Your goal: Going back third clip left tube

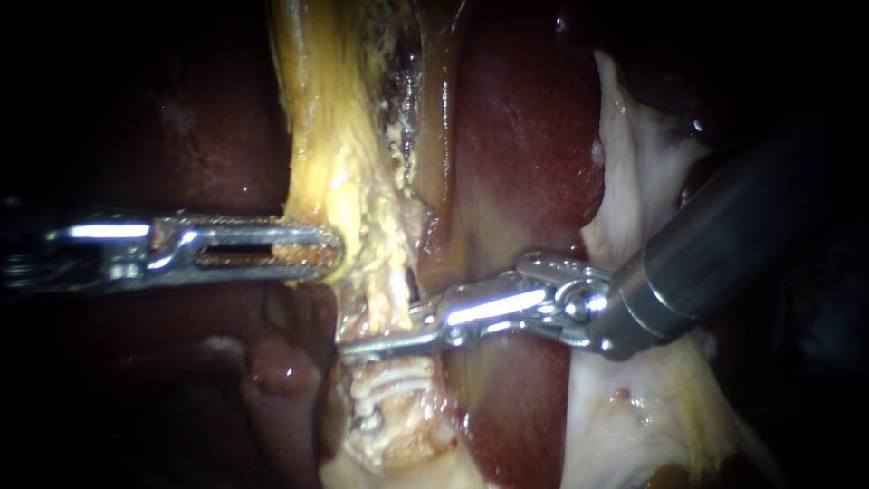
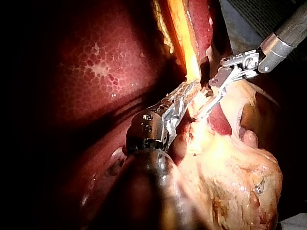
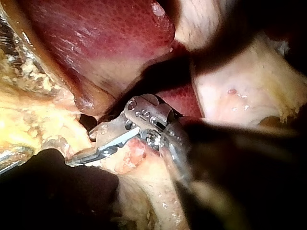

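Observation:
A pale yellow crusted tube [image 1: 362,208] runs down the middle of the endoscope view, between dark red liver [image 1: 534,136] on both sides. Metal clips [image 1: 391,388] cross its lower part. My left instrument [image 1: 328,249] comes in from the left, its slotted jaws shut on the tube's yellow tissue; in the left wrist view the same grip [image 2: 186,92] shows. My right instrument [image 1: 380,328] lies just above the clips with a gap between its jaws. One jaw lies in front of the tube and the other is partly hidden. The right wrist view shows those jaws [image 3: 84,146] parted.
Whitish fatty tissue [image 1: 652,163] lies behind the right instrument's shaft [image 1: 724,235]. A brownish strand [image 1: 444,136] runs beside the yellow tube. A pink lump of tissue [image 1: 281,371] sits below the left instrument. The left instrument's tip [image 3: 9,158] shows beside the right jaws.

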`<control>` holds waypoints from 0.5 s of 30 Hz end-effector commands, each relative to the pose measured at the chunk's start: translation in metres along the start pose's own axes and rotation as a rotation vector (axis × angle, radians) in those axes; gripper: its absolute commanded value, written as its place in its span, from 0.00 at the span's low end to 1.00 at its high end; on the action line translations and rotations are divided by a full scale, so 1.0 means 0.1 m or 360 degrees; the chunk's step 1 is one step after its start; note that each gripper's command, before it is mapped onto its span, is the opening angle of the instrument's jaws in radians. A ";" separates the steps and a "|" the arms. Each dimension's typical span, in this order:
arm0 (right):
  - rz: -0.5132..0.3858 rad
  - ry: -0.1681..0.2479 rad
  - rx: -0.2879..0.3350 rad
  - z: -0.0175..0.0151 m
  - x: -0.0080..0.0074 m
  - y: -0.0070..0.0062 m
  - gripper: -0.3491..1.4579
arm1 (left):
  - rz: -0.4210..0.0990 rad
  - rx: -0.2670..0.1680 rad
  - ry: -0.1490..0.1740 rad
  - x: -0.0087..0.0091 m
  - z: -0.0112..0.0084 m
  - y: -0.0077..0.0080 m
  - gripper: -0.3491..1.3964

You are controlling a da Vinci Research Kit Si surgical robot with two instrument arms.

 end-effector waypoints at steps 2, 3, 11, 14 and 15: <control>0.0031 -0.0004 -0.0016 0.001 0.000 0.000 0.00 | -0.0001 -0.0001 -0.0001 0.000 -0.001 0.000 0.00; 0.0040 -0.0010 -0.0023 0.000 0.000 0.000 0.00 | -0.0001 -0.0001 -0.0001 0.000 -0.001 0.000 0.00; 0.0058 -0.0029 -0.0059 -0.002 -0.001 0.006 0.17 | -0.0001 -0.0001 -0.0001 0.000 -0.001 0.000 0.00; -0.0001 0.0015 -0.0120 -0.004 -0.002 0.011 0.47 | -0.0001 -0.0001 -0.0001 0.000 -0.001 0.000 0.00; -0.0038 0.0031 -0.0145 -0.006 -0.002 0.012 0.50 | -0.0001 -0.0001 0.0000 0.000 -0.001 0.000 0.00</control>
